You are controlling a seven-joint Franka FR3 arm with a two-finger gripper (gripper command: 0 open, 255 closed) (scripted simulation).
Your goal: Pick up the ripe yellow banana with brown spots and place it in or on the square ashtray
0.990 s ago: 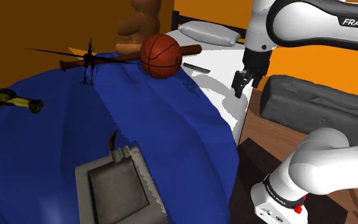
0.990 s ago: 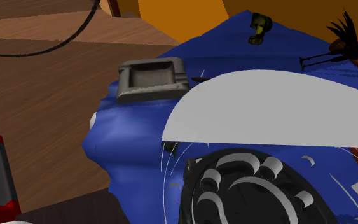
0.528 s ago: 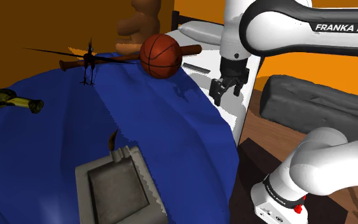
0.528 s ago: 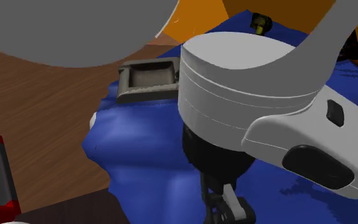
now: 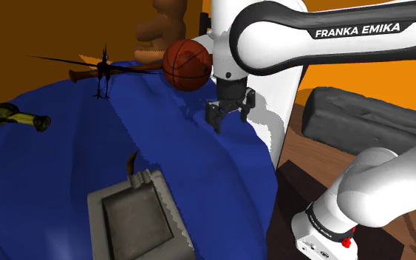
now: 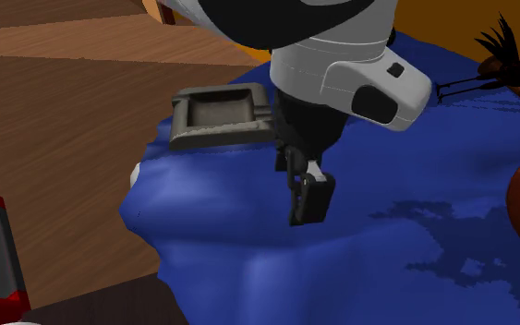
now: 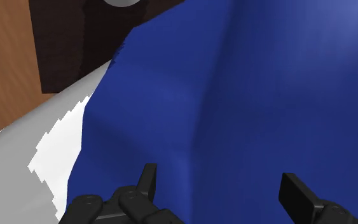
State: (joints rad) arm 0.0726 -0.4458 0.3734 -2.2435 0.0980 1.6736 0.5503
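The banana [image 5: 131, 160] shows as a thin curved sliver, dark with a yellow-orange edge, lying on the blue blanket [image 5: 66, 148] just behind the far rim of the square grey ashtray [image 5: 117, 190]. My gripper [image 5: 228, 118] hangs open above the blanket near its edge on the shoulder view's right, well away from the banana and just below the basketball [image 5: 188, 65]. In the second exterior view my gripper [image 6: 308, 198] hovers in front of the ashtray [image 6: 219, 136]. In the wrist view its fingers [image 7: 147, 181] stand apart over bare blue blanket.
A black spiky model [image 5: 101, 72], a yellow-black drill [image 5: 10, 118], a brown teddy bear [image 5: 162, 26] and a bat [image 5: 221, 57] lie around the blanket's far side. A white sheet [image 7: 44, 159] edges the blanket. A grey cushion [image 5: 376, 118] sits on the floor.
The arm has swung toward the shoulder view's left, carrying my gripper from beside the bed's white edge to over the blue blanket. The fingers have stayed open.
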